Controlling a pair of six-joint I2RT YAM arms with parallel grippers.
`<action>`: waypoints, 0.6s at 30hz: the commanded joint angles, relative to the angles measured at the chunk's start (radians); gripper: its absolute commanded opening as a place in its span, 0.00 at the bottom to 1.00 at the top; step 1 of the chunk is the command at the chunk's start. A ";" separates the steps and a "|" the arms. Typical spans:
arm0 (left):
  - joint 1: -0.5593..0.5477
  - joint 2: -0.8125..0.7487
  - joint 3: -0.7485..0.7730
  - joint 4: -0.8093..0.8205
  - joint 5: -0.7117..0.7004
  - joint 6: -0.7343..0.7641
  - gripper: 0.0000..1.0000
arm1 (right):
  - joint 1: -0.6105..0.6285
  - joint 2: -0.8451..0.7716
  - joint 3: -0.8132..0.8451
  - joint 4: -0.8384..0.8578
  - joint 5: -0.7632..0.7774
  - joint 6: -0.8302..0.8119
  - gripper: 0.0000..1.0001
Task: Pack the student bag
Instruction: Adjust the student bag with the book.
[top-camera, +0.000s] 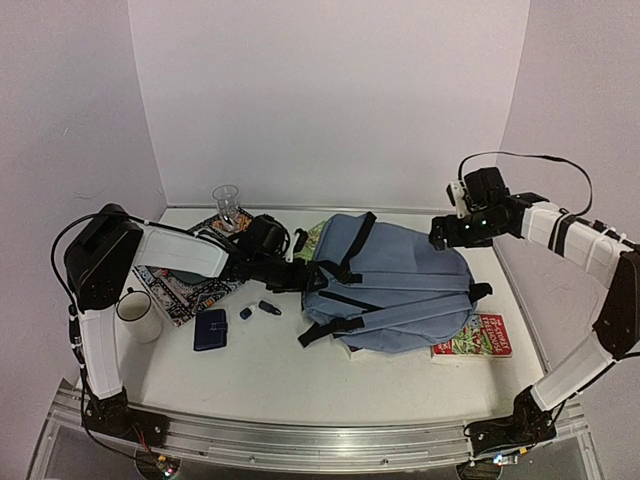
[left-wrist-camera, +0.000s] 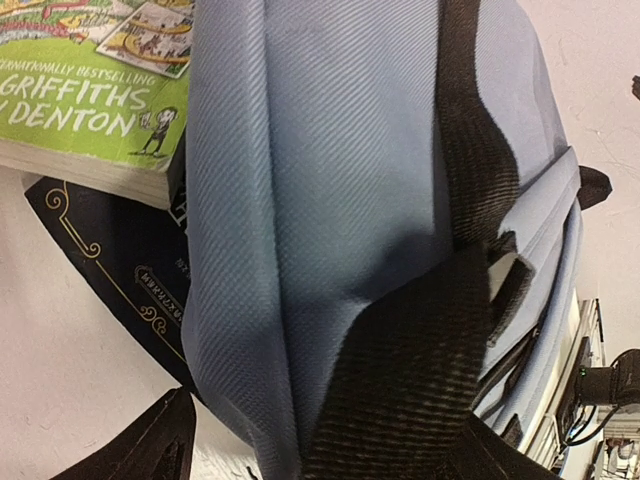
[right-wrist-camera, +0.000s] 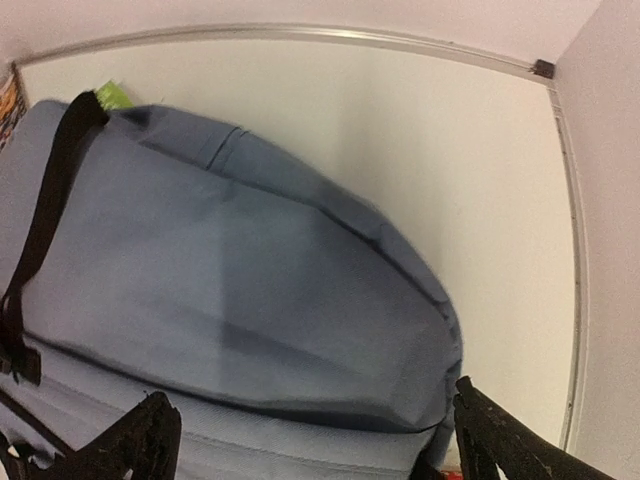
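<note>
The student bag (top-camera: 400, 280), a grey-blue backpack, lies flat mid-table with its black straps (top-camera: 335, 300) facing up. My left gripper (top-camera: 303, 275) is at the bag's left edge. In the left wrist view its jaws stand wide, with the bag's fabric (left-wrist-camera: 300, 200) and a black strap (left-wrist-camera: 420, 380) between the left gripper's (left-wrist-camera: 320, 452) fingertips; a strip of table shows beside the left fingertip (left-wrist-camera: 160, 445). My right gripper (top-camera: 442, 238) hovers over the bag's far right end, and in its own view the right gripper (right-wrist-camera: 310, 440) is open above the fabric (right-wrist-camera: 230, 300).
A green paperback (left-wrist-camera: 90, 90) on a dark book (left-wrist-camera: 110, 260) lies under the bag's left side. A red-edged book (top-camera: 478, 338) sticks out at its right. On the left are a glass (top-camera: 226, 203), a mug (top-camera: 135, 312), a comic (top-camera: 185, 292), a dark blue case (top-camera: 210, 329) and small dark items (top-camera: 268, 307).
</note>
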 joint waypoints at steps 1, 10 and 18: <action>-0.001 0.012 0.001 0.022 -0.013 0.004 0.79 | 0.166 0.068 0.042 -0.122 -0.070 -0.034 0.89; -0.001 0.020 0.003 0.009 -0.035 0.010 0.78 | 0.370 0.191 0.056 -0.165 0.008 0.067 0.65; -0.001 0.041 0.022 -0.003 -0.077 0.003 0.78 | 0.461 0.189 -0.016 -0.280 0.086 0.166 0.58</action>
